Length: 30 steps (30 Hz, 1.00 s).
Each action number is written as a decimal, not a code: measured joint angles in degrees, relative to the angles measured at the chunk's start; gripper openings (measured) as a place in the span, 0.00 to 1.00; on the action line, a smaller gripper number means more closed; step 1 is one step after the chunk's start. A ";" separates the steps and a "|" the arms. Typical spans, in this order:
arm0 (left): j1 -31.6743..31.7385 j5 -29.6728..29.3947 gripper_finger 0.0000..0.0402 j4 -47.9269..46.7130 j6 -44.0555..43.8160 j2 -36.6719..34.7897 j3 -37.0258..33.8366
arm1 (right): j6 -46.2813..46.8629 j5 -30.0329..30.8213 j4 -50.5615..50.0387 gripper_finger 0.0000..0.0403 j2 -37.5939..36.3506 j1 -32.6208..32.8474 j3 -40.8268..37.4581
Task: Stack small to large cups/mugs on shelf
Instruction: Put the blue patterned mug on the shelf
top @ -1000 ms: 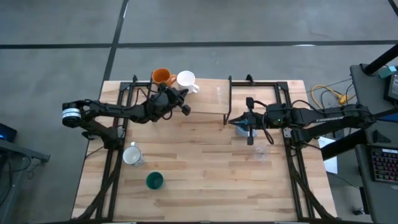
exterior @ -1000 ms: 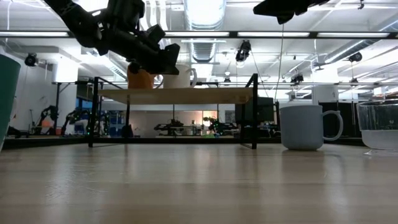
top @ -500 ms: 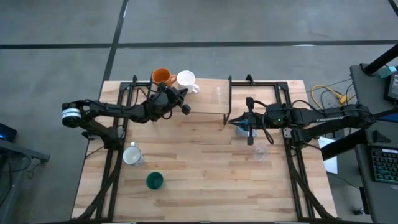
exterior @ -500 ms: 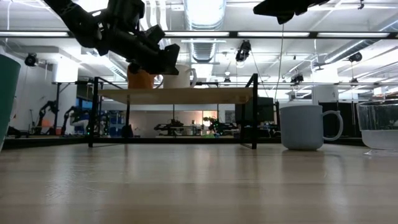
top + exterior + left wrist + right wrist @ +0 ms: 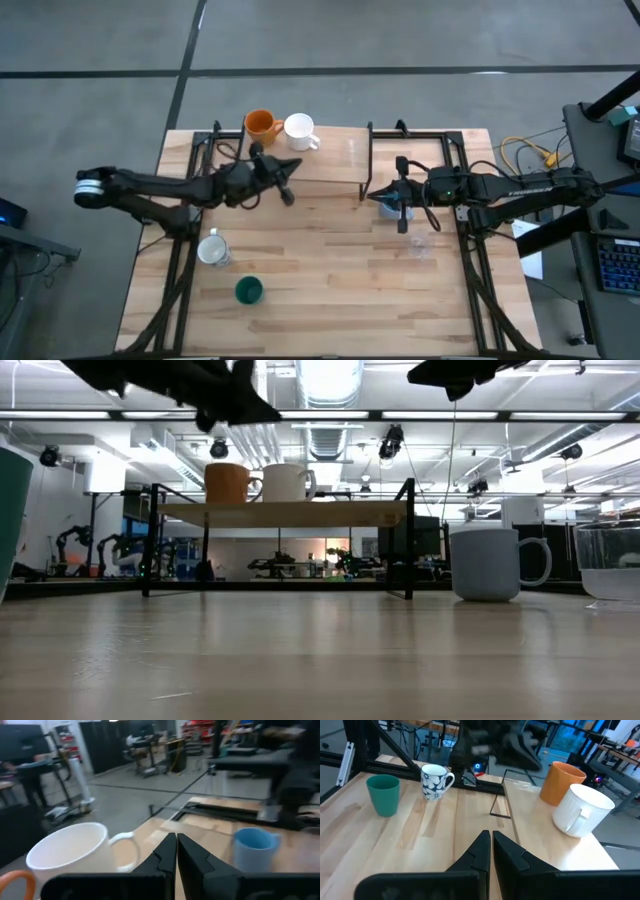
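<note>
The orange mug [image 5: 260,124] and the plain white mug [image 5: 299,129] stand side by side on the far left part of the shelf [image 5: 330,165]. They also show in the low view [image 5: 228,483] [image 5: 285,482]. My left gripper [image 5: 287,196] is shut and empty, hovering over the shelf's near edge, short of the white mug [image 5: 75,850]. My right gripper [image 5: 368,195] is shut and empty, high above the light blue mug [image 5: 392,207], which stands on the table. The marked white mug [image 5: 212,248], the dark green cup [image 5: 248,291] and the clear glass [image 5: 421,245] stand on the table.
The shelf's black legs [image 5: 410,540] stand on the table's far half. Black arm frames [image 5: 180,270] [image 5: 480,280] run along the table's left and right sides. There is bare tabletop [image 5: 330,270] in the near middle.
My left gripper has drawn back from the two mugs on the shelf, toward the table's near edge, and has risen. The mugs have stayed where they were. My right arm has kept still.
</note>
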 joint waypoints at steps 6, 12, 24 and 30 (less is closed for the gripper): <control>-8.16 0.04 0.00 -6.17 -1.87 -7.33 -0.25 | 2.07 -0.02 0.02 0.03 0.00 0.11 -0.45; -16.39 0.15 0.00 -14.81 -12.74 -11.21 -0.25 | 2.52 -0.48 4.22 0.03 0.00 0.13 -3.02; -23.44 14.97 0.00 -44.70 -49.75 -10.30 4.33 | 4.05 -4.79 23.62 0.03 0.00 0.13 -13.29; -25.02 30.02 0.00 -62.12 -63.50 -4.38 9.33 | 4.46 -4.79 25.11 0.03 0.00 0.13 -14.00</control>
